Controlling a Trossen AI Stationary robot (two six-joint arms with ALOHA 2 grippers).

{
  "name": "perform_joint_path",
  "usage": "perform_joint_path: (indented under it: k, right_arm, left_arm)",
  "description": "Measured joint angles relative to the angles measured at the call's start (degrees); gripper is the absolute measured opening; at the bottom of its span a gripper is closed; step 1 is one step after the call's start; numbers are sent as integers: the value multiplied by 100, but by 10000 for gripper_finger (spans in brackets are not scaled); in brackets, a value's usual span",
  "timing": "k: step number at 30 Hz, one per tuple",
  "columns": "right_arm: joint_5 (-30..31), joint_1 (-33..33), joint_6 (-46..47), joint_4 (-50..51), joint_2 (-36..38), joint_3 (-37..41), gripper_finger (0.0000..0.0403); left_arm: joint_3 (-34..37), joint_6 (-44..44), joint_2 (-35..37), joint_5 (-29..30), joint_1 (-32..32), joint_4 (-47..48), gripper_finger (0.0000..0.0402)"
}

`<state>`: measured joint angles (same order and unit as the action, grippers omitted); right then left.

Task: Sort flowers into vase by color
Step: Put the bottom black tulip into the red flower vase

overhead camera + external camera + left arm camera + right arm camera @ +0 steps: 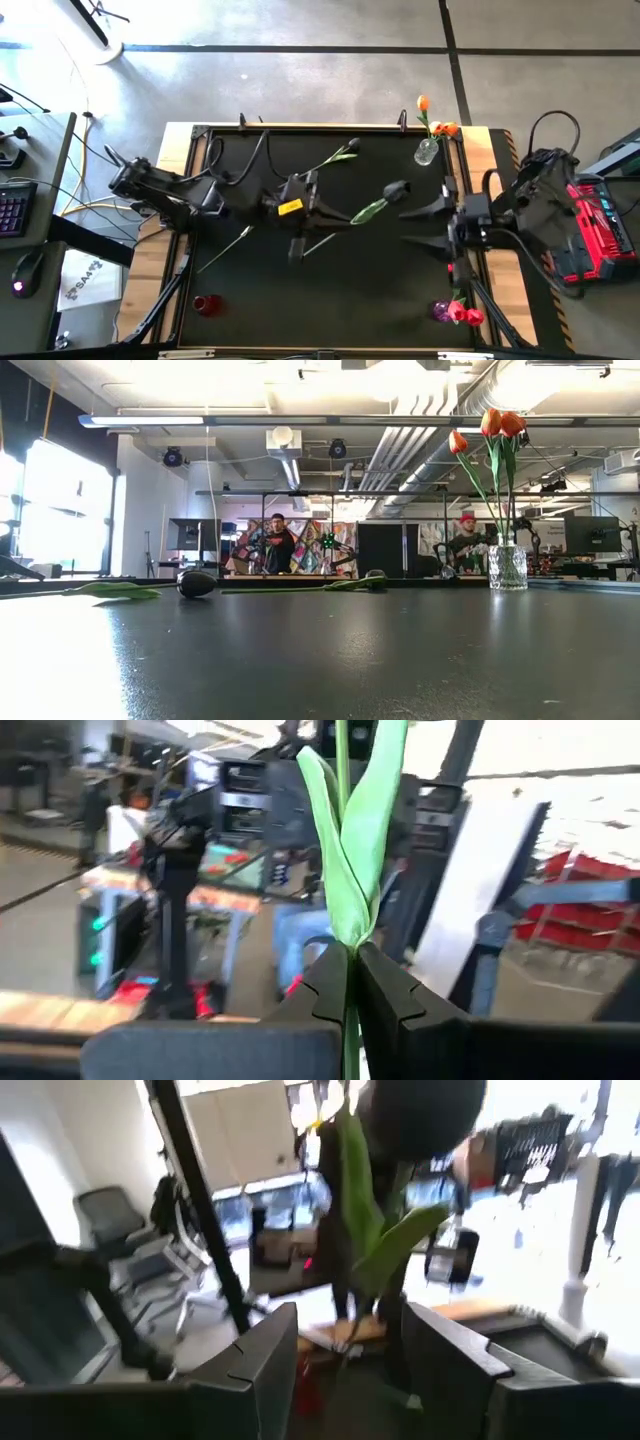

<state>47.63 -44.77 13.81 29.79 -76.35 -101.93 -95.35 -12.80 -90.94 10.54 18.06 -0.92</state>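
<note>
A: So, status on the flower sort? Start from the front edge

B: Front right corner: purple vase (440, 310) has the red-pink tulips (466, 316) in it. Count not readable. Front left: small red vase (207, 305), nothing visible in it

A: Mid-table?

B: Left gripper (352, 960) is clamped tight on the stem of a dark tulip (397, 188), held off the mat, head pointing toward the right arm. Right gripper (418, 226) sits just beside the head with its fingers spread wide, nothing between them yet. My read is a handover in progress, not completed

A: Further back?

B: A second dark tulip (340, 153) lies flat on the table (250, 290), well apart from both grippers. Far right corner: clear glass vase (507, 567) with the orange tulips (495, 422) standing upright, three heads in the low view

A: So what's done?

B: Orange and red-pink look finished, each colour in its own vase. The dark ones are what's left: one in hand, two lying loose. The red vase is the only bare one, so I'd guess that's their target

A: Progress estimate?

B: Well past halfway. Three dark tulips to place, as far as I can see
</note>
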Motion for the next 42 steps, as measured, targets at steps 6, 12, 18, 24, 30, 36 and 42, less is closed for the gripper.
perform_joint_path:
  k: [6, 12, 18, 24, 30, 36, 42]
  right_arm:
    - [-566, 518, -674, -589, -100, -2, 169]
    - [-1493, 910, -772, -783, -162, -2, 169]
    - [-2028, 1173, -737, -738, -204, -2, 109]
    - [-1838, 1225, -874, -531, -209, -2, 12]
    - [-1825, 1505, -334, 202, -202, -2, 4]
    - [-2270, 1827, 10, 619, -357, -2, 2]
    - [-2721, 2097, 20, 594, -517, -2, 1]
  left_arm:
    - [0, 3, -124, -487, 0, -328, 0]
    - [0, -34, -153, -534, -4, -281, 0]
    - [0, -139, -153, -353, -7, 34, 1]
    - [0, -298, -153, -216, -43, 420, 16]
    - [2, -497, -157, -134, -59, 828, 73]
    - [4, -813, -198, -98, -201, 1017, 156]
    - [1, -811, -318, -97, -330, 946, 196]
